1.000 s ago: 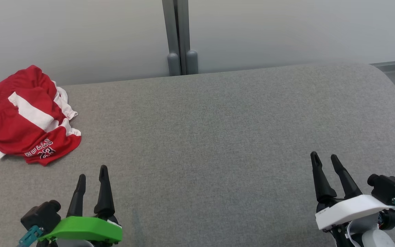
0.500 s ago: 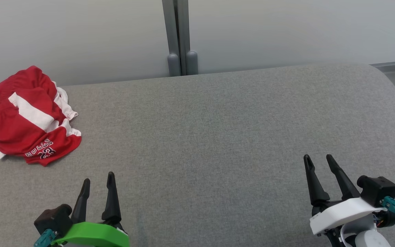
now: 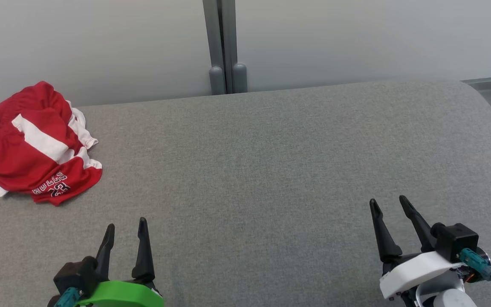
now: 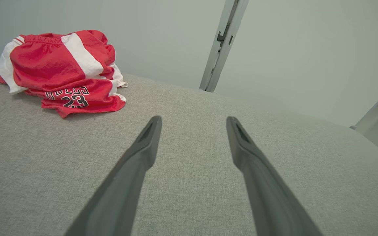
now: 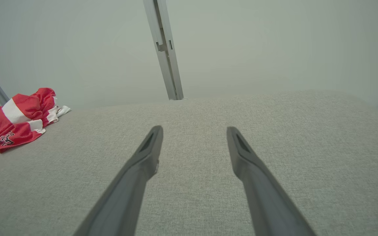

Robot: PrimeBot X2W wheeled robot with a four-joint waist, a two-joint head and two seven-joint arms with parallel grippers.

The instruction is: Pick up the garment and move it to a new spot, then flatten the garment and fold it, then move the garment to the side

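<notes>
Nearest, at the bottom of the head view: left end effector [image 3: 126, 223], green-shelled, lower left, and right end effector [image 3: 387, 199], white-shelled, lower right. Both have their jaws spread wide w/ nothing between them, tips pointing up-frame above the grey fabric worktop [image 3: 249, 170]. In the left wrist view the two dark fingers [image 4: 136, 164] stand well apart, bare cloth in the gap; same in the right wrist view. Further out, at the far-left corner of the worktop, lies the garment [image 3: 36, 145] — red shorts w/ white stripes and a "23" print, crumpled in a heap, well apart from both end effectors, nearer the left one. Beyond the back edge: pale wall panels [image 3: 356, 38] and a grey post [image 3: 223, 42].
</notes>
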